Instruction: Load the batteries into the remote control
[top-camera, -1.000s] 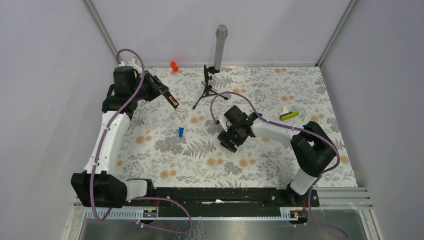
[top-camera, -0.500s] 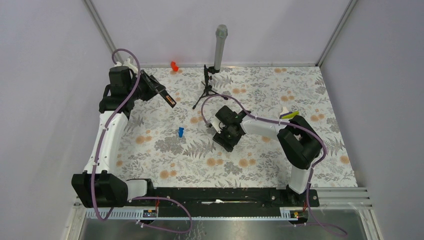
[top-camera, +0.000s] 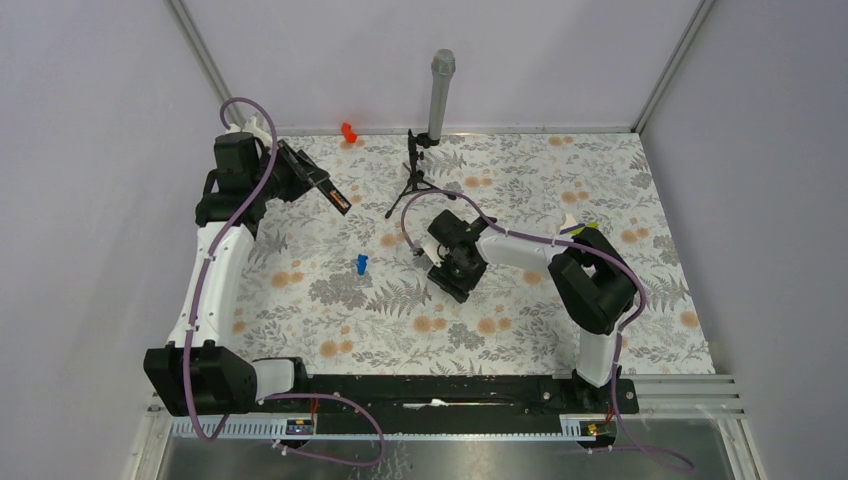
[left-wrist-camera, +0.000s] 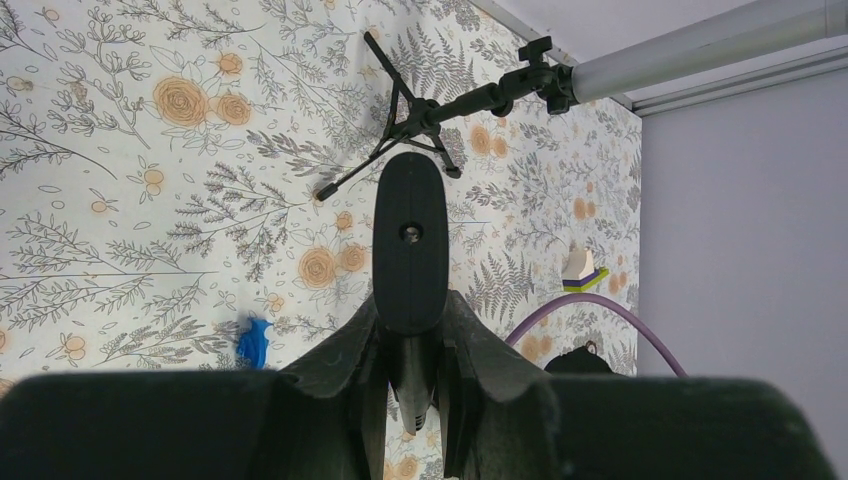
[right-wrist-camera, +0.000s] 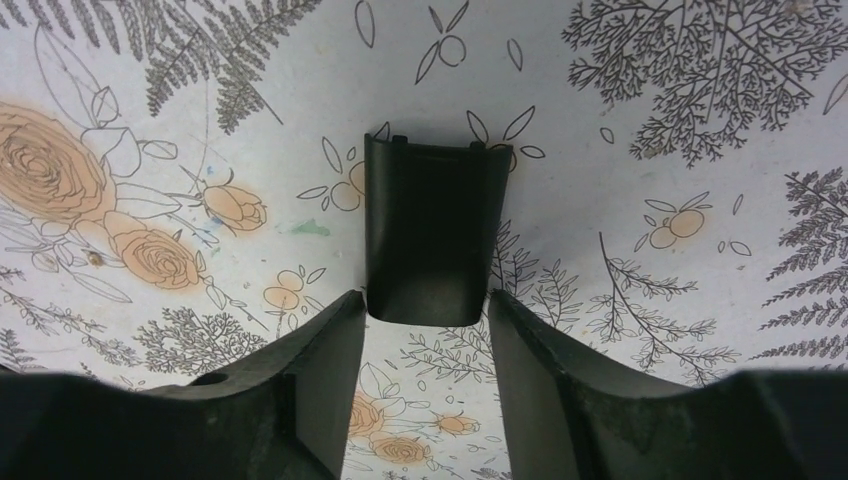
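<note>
Far left over the table (top-camera: 520, 330), remote control (top-camera: 333, 192) clamped in the left jaws; tripod (top-camera: 412, 180) to its right. Mid-table, cover plate (right-wrist-camera: 432, 230) lying just ahead of the parted right jaws, small piece (top-camera: 361, 263) further left.

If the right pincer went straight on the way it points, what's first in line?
The black cover plate on the floral table: the open right pincer straddles its near end. Height above it is unclear.

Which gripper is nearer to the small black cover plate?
Right. The right gripper hangs over the near end of the cover plate; the left gripper holds the remote far off, back-left.
</note>
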